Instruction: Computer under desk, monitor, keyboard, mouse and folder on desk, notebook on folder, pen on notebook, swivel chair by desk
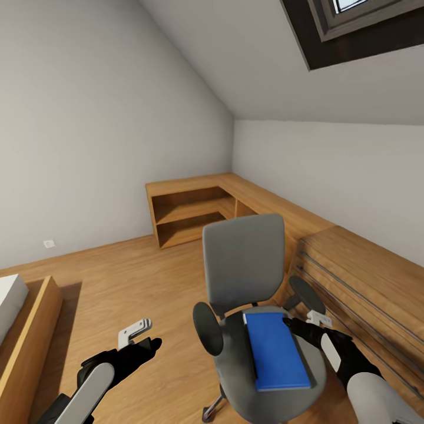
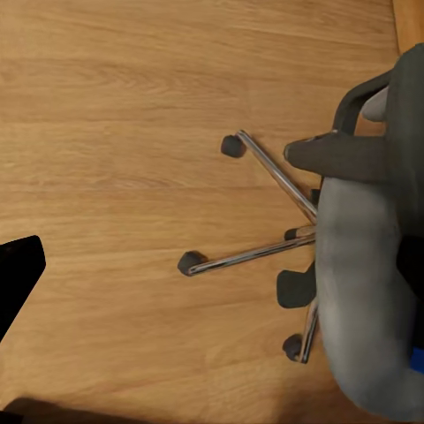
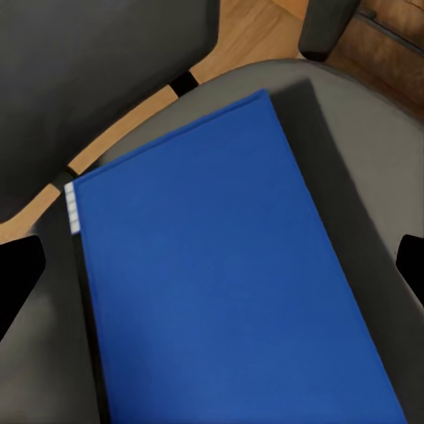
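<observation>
Fingers [image 3: 19,274] of right gripper [image 1: 303,323] spread wide, hovering over blue folder [image 3: 221,274] on chair [image 1: 244,259]; left gripper [image 1: 138,335] parted, empty.

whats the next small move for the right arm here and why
Probably lower the right tool onto the far edge of the blue folder and close on it. The folder lies flat on the chair seat, and in the right wrist view it sits between the open fingertips, so the tool looks lined up. The left tool hangs over the floor, clear of the chair.
</observation>
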{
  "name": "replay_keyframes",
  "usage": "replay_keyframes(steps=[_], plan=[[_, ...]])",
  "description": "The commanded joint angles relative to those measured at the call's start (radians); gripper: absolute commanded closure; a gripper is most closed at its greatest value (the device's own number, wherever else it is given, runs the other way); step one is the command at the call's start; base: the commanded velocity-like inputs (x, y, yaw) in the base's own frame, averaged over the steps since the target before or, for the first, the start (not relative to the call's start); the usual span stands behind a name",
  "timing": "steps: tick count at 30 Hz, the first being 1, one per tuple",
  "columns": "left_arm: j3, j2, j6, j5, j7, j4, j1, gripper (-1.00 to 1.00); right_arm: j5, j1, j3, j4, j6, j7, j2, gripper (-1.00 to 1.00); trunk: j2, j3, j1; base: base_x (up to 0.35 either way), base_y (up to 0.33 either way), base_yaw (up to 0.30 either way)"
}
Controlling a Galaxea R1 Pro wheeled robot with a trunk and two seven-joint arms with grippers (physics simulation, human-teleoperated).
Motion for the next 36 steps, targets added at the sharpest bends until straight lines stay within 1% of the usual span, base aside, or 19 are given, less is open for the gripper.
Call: replay_keyframes(steps=[1, 36], plan=[[-0.002, 0.001, 0.0, 0.007, 0.009, -0.001, -0.001, -1.0, -0.009, -0.001, -0.004, -0.001, 0.007, 0.003, 0.0, -1.0, -0.008, -0.004, 0.004, 0.0, 0.0, 0.0], [-0.003, 0.001, -0.001, 0.007, 0.013, -0.001, -0.001, -1.0, -0.007, -0.001, -0.004, -0.002, 0.007, 0.004, -0.001, -1.0, -0.253, -0.114, 0.138, 0.0, 0.0, 0.0]])
